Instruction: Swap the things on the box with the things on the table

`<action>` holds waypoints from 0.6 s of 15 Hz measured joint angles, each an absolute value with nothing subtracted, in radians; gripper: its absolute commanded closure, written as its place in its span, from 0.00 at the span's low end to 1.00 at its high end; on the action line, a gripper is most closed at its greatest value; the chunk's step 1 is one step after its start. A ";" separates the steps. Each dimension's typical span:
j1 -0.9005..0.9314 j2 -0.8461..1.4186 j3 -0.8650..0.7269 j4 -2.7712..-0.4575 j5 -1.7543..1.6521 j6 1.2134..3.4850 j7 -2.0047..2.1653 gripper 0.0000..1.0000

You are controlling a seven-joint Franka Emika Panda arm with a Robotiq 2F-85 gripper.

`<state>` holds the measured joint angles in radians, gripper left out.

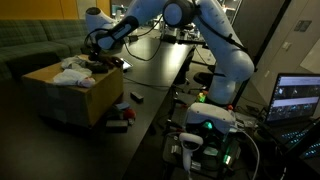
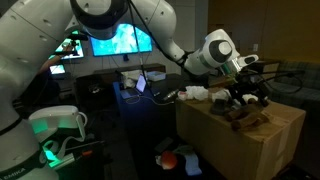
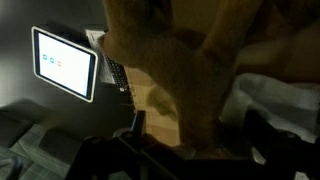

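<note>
A cardboard box point(image 1: 75, 95) stands on the dark table; it also shows in an exterior view point(image 2: 245, 145). On its top lie a white cloth point(image 1: 72, 72) and a brown plush toy point(image 2: 246, 117). My gripper point(image 2: 246, 97) hangs just above the box top, over the plush toy, and it shows in an exterior view point(image 1: 100, 58) too. In the wrist view the brown plush toy point(image 3: 190, 70) fills the middle, between my two dark fingers point(image 3: 195, 135), which stand wide apart. Small red and white things point(image 1: 118, 120) lie on the table beside the box.
A lit laptop point(image 1: 298, 98) and the robot base with green lights point(image 1: 208, 125) stand close by. Monitors point(image 2: 120, 40) glow at the back. A reddish thing point(image 2: 170, 158) lies low beside the box. A small lit screen point(image 3: 65, 62) shows in the wrist view.
</note>
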<state>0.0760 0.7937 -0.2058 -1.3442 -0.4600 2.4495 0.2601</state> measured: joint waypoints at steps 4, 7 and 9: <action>0.112 0.765 -0.216 -1.333 -0.463 2.451 0.260 0.00; 0.141 0.750 -0.213 -1.320 -0.464 2.456 0.256 0.00; 0.155 0.750 -0.206 -1.309 -0.464 2.463 0.248 0.00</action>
<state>0.1554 0.7496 -0.2056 -1.3090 -0.4639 2.4631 0.2479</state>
